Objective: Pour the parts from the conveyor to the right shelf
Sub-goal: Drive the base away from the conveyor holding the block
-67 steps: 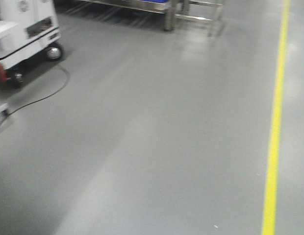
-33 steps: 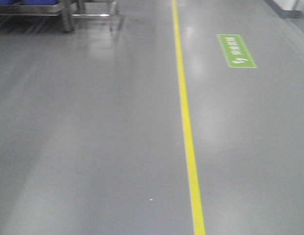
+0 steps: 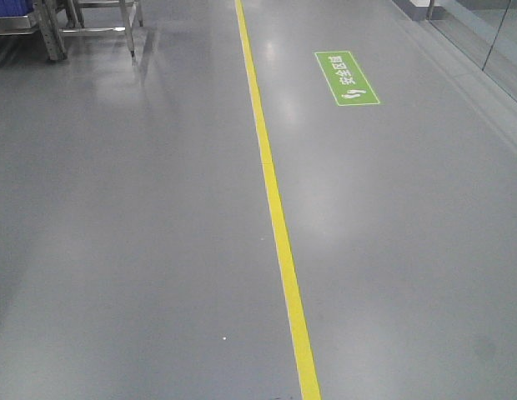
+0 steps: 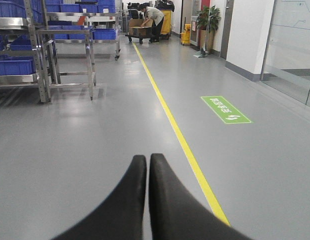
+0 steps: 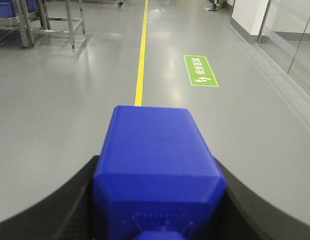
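A stainless-steel rack [image 4: 43, 60] of blue bins [image 4: 15, 66] stands at left. The left gripper [image 4: 147, 160] hangs pressed shut and empty, seemingly tucked away for travel. Above the yellow floor line [image 5: 141, 65], the right gripper [image 5: 157, 172] clamps a bright-blue block [image 5: 155, 135], apparently securing it for the shelf.

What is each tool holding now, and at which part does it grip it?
The right tool holds a blue block, one finger on each of its two opposite sides. The left tool is shut and holds nothing.
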Robot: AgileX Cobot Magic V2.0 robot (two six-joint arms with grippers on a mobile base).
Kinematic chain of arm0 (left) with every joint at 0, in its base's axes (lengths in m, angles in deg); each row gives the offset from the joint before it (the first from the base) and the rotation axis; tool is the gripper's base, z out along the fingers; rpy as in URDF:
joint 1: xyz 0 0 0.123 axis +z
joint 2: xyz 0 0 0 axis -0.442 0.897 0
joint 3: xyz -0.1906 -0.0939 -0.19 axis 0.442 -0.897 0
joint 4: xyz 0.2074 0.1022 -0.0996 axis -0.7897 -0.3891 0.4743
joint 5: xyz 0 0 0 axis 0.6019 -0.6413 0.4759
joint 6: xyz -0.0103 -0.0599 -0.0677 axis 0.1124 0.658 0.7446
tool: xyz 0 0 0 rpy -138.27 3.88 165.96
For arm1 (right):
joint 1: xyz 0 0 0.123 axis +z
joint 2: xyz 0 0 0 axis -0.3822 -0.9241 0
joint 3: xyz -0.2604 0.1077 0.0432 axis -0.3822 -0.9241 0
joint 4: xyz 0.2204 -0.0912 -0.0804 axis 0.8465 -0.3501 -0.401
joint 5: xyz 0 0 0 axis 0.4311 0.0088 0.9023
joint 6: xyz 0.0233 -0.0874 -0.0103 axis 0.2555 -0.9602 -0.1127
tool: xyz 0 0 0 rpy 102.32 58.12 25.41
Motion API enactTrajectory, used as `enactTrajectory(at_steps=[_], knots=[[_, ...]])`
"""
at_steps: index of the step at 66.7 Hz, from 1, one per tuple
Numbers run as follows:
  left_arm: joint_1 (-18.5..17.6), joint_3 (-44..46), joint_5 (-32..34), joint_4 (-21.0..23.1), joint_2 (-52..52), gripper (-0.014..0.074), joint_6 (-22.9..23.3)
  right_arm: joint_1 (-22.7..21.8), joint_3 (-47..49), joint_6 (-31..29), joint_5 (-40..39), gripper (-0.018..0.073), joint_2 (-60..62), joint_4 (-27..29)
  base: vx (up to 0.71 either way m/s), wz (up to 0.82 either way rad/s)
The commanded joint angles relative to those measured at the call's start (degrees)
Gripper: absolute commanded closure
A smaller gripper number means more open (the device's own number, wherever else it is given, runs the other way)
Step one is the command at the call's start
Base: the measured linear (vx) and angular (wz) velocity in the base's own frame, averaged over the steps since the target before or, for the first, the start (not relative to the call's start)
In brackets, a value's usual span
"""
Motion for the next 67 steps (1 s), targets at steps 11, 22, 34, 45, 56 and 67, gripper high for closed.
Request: enactTrajectory(at_steps=[11,22,34,45,56,67], knots=[[-0.4,1.1,4.5,0.5,1.0,0.0602,0.5,-0.1,1.5,-0.5,-4.3,0.0564,-0.9,0.0,0.07,-0.09],[-0.4,1.1,4.5,0.5,1.0,0.0602,0.5,-0.1,1.5,-0.5,-4.3,0.0564,-0.9,0.0,0.12,-0.18],[-0.4,1.1,4.5,0.5,1.0,0.0602,0.5,-0.1,1.5,-0.5,-4.3,0.0564,-0.9,0.0,0.2,-0.15],[-0.4,1.1,4.5,0.5,1.0,0.0602,0.5,-0.1,1.5,-0.5,-4.3,0.0564,-0.9,0.0,0.3,-0.06],[-0.4,1.1,4.5,0.5,1.0,0.0602,0.5,-0.1,1.5,-0.5,-4.3,0.0564,-0.9,0.0,0.39,0.06],[-0.4,1.1,4.5,0.5,1.0,0.0602,0.5,-0.1,1.5,-0.5,-4.3,0.0564,-0.9,0.0,0.45,0.11]])
